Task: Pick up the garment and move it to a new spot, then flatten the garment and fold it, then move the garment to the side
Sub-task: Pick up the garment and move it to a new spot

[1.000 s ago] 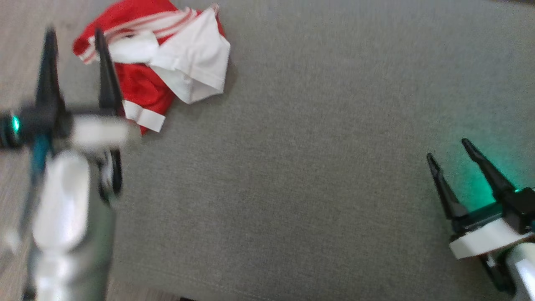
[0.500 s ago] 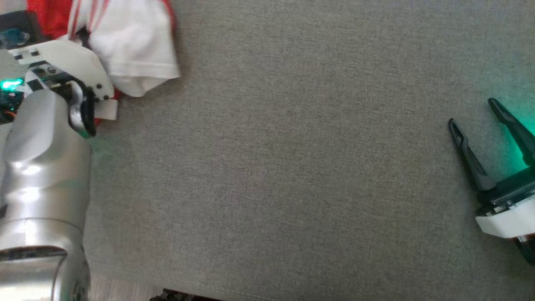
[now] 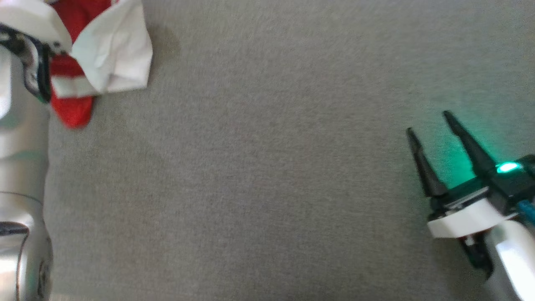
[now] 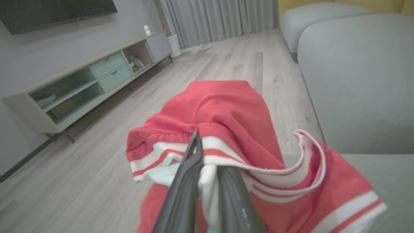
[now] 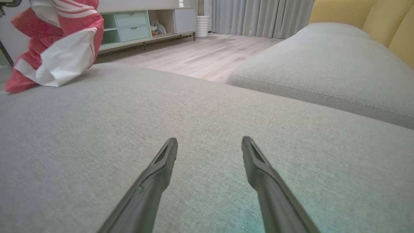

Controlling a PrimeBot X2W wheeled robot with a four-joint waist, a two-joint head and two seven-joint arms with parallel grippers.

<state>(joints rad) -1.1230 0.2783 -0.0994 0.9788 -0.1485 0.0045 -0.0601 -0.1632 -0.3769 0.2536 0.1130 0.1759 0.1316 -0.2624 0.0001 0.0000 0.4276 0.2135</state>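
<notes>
— How's the garment (image 4: 233,110) looking?
— Red with white-striped trim and white panels, all bunched. It's dangling at the grey cushion's (image 3: 267,167) left edge, with the left gripper (image 4: 208,161) pinching its striped hem.
— And the other one?
— The right gripper (image 3: 429,123) is hovering over the cushion, jaws spread wide. A TV cabinet (image 4: 81,87) is standing beyond.

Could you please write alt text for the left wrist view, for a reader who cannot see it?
The left gripper is shut on the white trim of a red garment, which bunches over its fingers. Behind are a wooden floor, a low cabinet at left and a grey sofa at right.
</notes>
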